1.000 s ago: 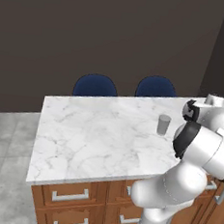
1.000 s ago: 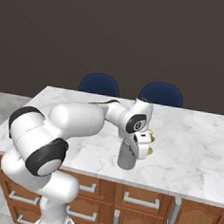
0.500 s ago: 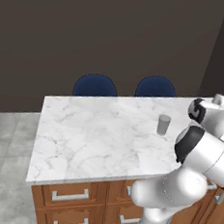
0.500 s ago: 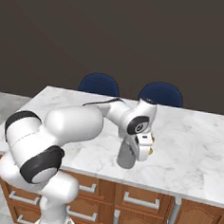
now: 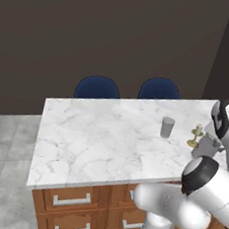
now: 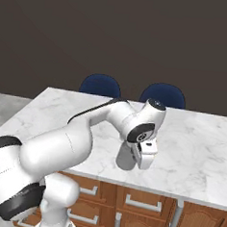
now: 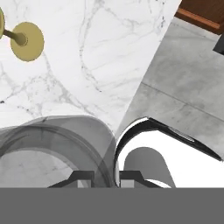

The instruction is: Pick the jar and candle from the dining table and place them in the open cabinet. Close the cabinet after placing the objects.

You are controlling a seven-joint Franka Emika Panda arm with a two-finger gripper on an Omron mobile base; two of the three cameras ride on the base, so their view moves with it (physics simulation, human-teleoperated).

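One dining table (image 5: 94, 134) with its marble top, and on it one jar (image 5: 167, 127) and, at about three o'clock from the jar, one candle (image 5: 195, 136) on a brass holder. Two blue chairs (image 5: 97, 87) sit behind the far edge. Four drawer handles (image 5: 71, 200) show on the left-hand front.

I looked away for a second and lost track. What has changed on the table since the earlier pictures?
The arm swung its wrist round, so the candle now shows uncovered in the left base view. The end effector is down by the candle; a grip is not clear. The jar, the candle and the dining table kept their places.
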